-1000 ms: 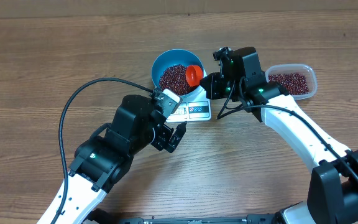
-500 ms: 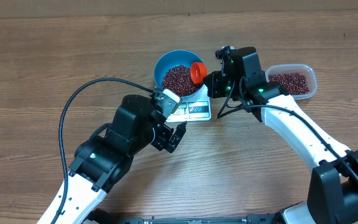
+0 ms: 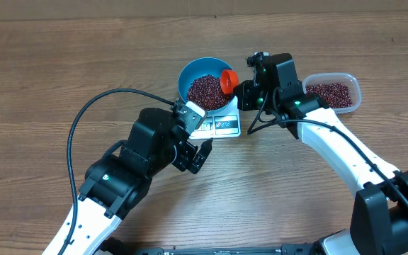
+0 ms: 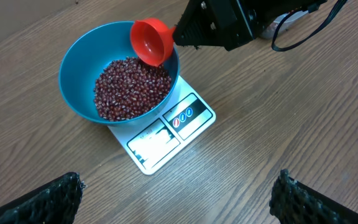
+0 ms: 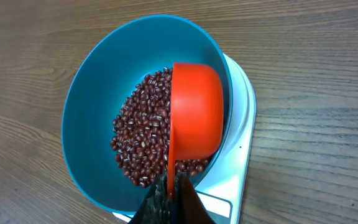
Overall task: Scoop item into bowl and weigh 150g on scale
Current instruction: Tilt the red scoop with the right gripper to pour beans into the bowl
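Observation:
The blue bowl [image 3: 183,74] stands on the white scale [image 3: 222,126], and a heap of dark red beans [image 3: 204,90] fills its bottom. My right gripper [image 3: 239,91] is shut on the handle of an orange scoop [image 3: 227,80], held tipped on its side over the bowl's right rim. In the left wrist view the scoop [image 4: 152,40] shows an empty inside above the beans [image 4: 129,87]. The right wrist view shows the scoop's back [image 5: 194,109], with the gripper [image 5: 171,186] pinching the thin handle. My left gripper [image 4: 179,199] hangs open over bare table in front of the scale [image 4: 173,134].
A clear plastic tub [image 3: 331,92] with more beans sits to the right of the scale, behind my right arm. A black cable [image 3: 91,113] loops over the table left of my left arm.
The scoop has moved slightly right, still at the bowl's right rim. The bowl has shifted slightly right. The left arm has not moved.

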Action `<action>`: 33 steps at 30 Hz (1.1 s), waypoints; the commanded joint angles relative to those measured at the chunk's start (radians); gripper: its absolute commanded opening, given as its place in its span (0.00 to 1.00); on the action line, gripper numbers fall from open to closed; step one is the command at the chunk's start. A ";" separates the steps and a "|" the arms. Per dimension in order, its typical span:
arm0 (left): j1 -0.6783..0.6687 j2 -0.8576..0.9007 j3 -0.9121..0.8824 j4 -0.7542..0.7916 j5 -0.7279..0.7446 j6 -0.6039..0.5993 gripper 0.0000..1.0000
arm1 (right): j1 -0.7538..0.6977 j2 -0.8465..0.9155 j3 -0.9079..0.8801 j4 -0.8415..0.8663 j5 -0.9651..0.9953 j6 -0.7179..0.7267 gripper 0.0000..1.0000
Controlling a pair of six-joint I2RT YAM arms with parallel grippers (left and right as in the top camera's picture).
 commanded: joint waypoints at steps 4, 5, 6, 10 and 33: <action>0.005 0.006 -0.008 0.001 0.010 0.019 0.99 | -0.004 0.011 0.034 0.009 0.038 0.000 0.04; 0.005 0.006 -0.008 0.001 0.010 0.019 1.00 | -0.004 0.011 0.034 0.010 0.039 0.000 0.04; 0.005 0.006 -0.008 0.001 0.010 0.019 0.99 | -0.004 0.011 0.034 0.010 0.039 -0.001 0.04; 0.005 0.006 -0.008 0.001 0.010 0.019 0.99 | -0.005 0.011 0.034 0.010 0.043 -0.001 0.04; 0.005 0.006 -0.008 0.001 0.010 0.019 1.00 | -0.005 0.000 0.035 0.127 -0.214 -0.001 0.04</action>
